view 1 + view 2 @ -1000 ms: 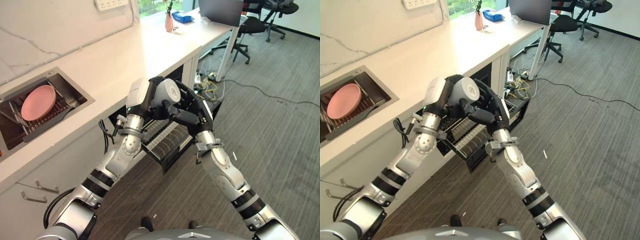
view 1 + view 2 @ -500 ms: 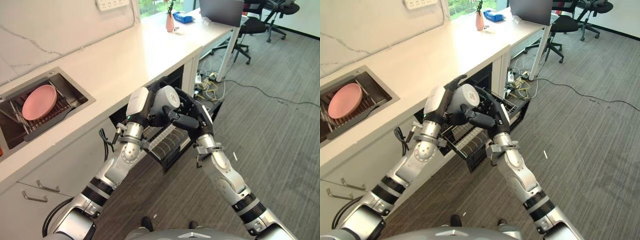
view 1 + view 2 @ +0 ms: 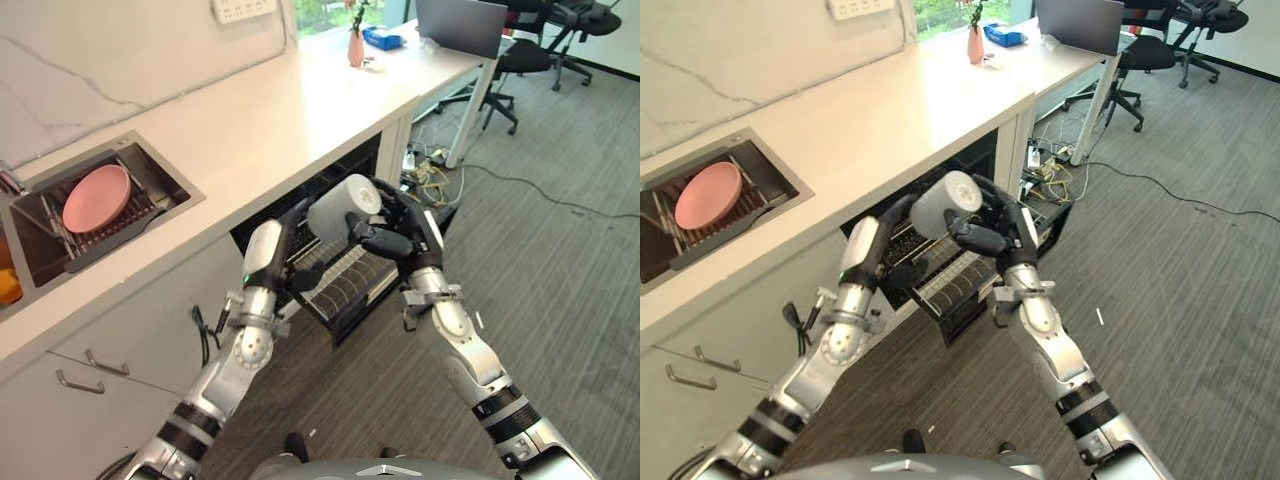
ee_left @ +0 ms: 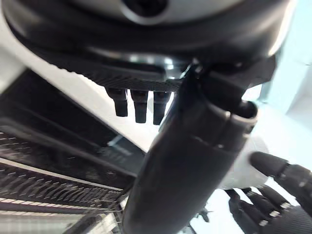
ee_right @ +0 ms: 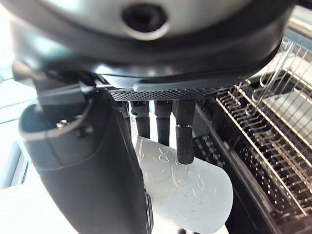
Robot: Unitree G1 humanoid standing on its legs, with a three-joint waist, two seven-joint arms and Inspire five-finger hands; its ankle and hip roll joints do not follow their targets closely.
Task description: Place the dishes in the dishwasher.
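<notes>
Carrying the white cup toward the dishwasher rack

The fingers of the right hand are curled round the cup, which is held just above the rack, below the counter. It should be lowered slowly and set mouth down between the wires before the grip is loosened. The left hand, fingers relaxed and apart, is seen beside the rack; the pink plate lies in the sink, well apart from the rack.
</notes>
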